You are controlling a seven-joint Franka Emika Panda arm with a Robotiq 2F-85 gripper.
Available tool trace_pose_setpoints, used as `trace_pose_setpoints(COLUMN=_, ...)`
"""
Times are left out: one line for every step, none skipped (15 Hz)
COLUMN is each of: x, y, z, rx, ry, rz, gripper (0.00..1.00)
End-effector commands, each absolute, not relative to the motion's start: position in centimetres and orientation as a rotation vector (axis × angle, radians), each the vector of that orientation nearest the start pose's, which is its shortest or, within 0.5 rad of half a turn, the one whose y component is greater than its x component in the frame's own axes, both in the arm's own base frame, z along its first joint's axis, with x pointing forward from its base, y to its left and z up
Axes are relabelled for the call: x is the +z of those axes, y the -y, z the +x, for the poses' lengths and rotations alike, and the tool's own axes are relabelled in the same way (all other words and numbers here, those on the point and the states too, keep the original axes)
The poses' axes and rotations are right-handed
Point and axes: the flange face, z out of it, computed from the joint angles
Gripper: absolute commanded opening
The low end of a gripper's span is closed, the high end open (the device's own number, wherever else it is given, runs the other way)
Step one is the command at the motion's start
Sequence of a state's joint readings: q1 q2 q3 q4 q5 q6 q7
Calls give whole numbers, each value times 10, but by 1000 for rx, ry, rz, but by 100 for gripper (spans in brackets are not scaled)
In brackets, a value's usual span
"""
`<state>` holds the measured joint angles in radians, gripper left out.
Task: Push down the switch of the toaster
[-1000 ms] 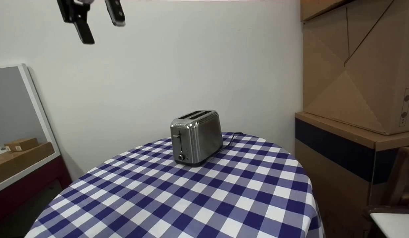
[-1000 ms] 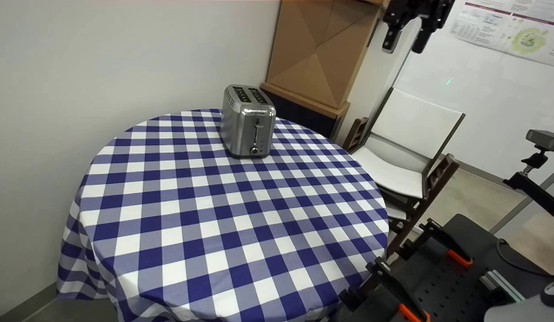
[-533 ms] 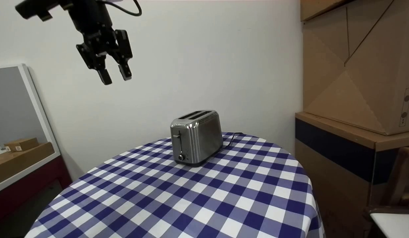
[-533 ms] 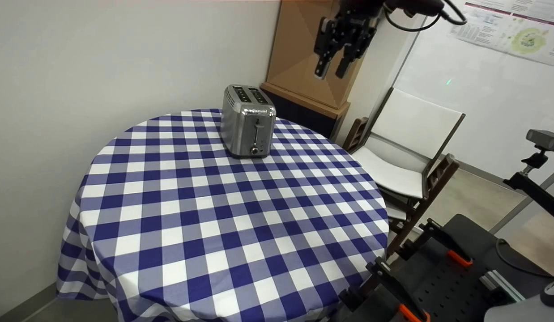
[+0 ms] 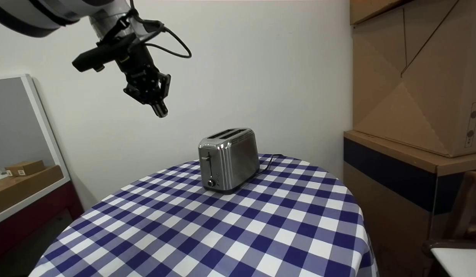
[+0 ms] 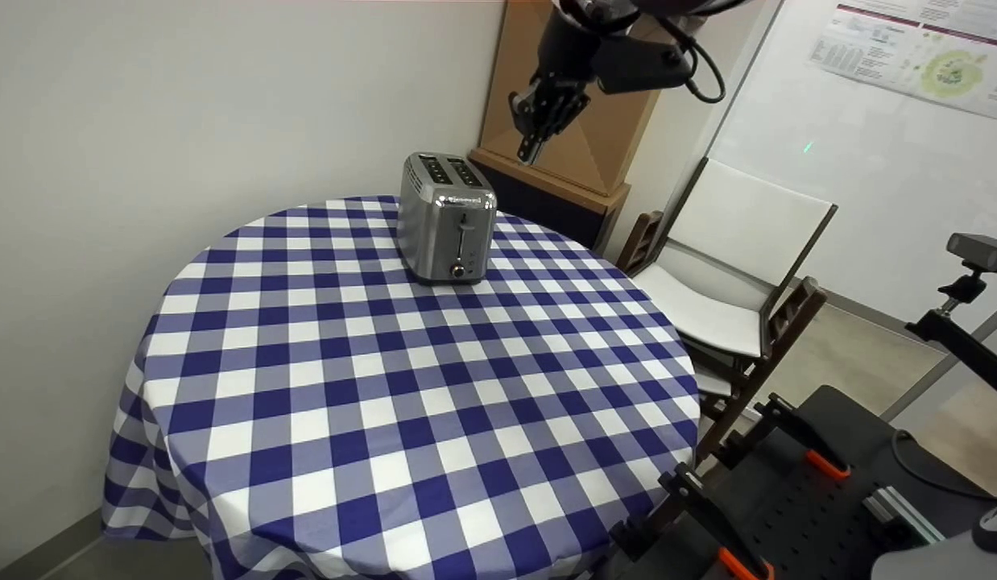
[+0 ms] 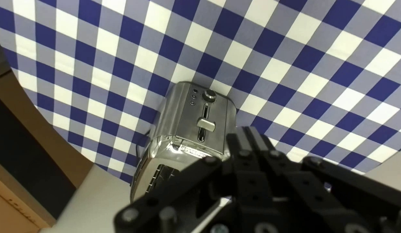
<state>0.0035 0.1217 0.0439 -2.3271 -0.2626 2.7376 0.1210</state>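
The silver toaster (image 5: 238, 161) stands upright at the far part of the round table in both exterior views. Its switch (image 7: 206, 124) is a small metal lever in a vertical slot on the front panel, above a round knob (image 7: 209, 95). In an exterior view the switch (image 5: 205, 158) sits in the upper part of the slot. My gripper (image 5: 160, 111) hangs in the air, higher than the toaster and apart from it. Its fingers (image 7: 243, 138) lie against each other with nothing between them. In the wrist view the gripper hides part of the toaster's top.
A blue and white checked cloth (image 6: 386, 370) covers the table. The toaster's black cord (image 5: 269, 163) runs off behind it. Cardboard boxes (image 5: 411, 84) are stacked beside the table. White chairs (image 6: 732, 250) and a black platform with clamps (image 6: 821, 467) stand nearby.
My gripper has come down from the top edge and moved toward the toaster. Its fingers have gone from wide apart to together. The toaster and its switch have not moved.
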Motion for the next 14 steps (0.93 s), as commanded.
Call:
trace_pose_setpoints(x=281, y=-35, z=571, rx=-557, ry=285, rz=-3197, gripper=0)
trace_pose_setpoints(x=273, y=-33, z=576, rx=-573, ry=290, rz=-3198, gripper=1)
trace_pose_setpoints(x=262, y=-30, z=582, rx=-582, ry=284, rz=-3200, gripper=0)
trace_pose_setpoints(x=254, y=-27, z=588, rx=-601, ry=283, rz=-3202, gripper=0)
trace_pose_setpoints(x=244, y=-24, z=595, rx=-619, ry=272, rz=-3206, gripper=0)
trace_pose_setpoints(x=236, y=-23, z=600, rx=-637, ry=260, rz=-3204, gripper=0)
trace_pose_setpoints(x=228, y=-22, z=606, rx=-666, ry=255, rz=-3205, gripper=0)
trace_pose_setpoints(x=223, y=-22, z=611, rx=-689, ry=247, rz=-3204, gripper=0)
trace_pose_setpoints(x=215, y=-24, z=618, rx=-712, ry=239, rz=-3203, gripper=0)
trace_pose_setpoints(x=210, y=-25, z=623, rx=-725, ry=229, rz=-3203, gripper=0)
trace_pose_setpoints(x=203, y=-27, z=628, rx=-735, ry=222, rz=-3204, gripper=0)
trace_pose_setpoints(x=198, y=-29, z=633, rx=-740, ry=216, rz=-3204, gripper=0)
trace_pose_setpoints(x=195, y=-33, z=639, rx=-754, ry=207, rz=-3199, gripper=0)
trace_pose_setpoints(x=192, y=-36, z=643, rx=-764, ry=192, rz=-3193, gripper=0)
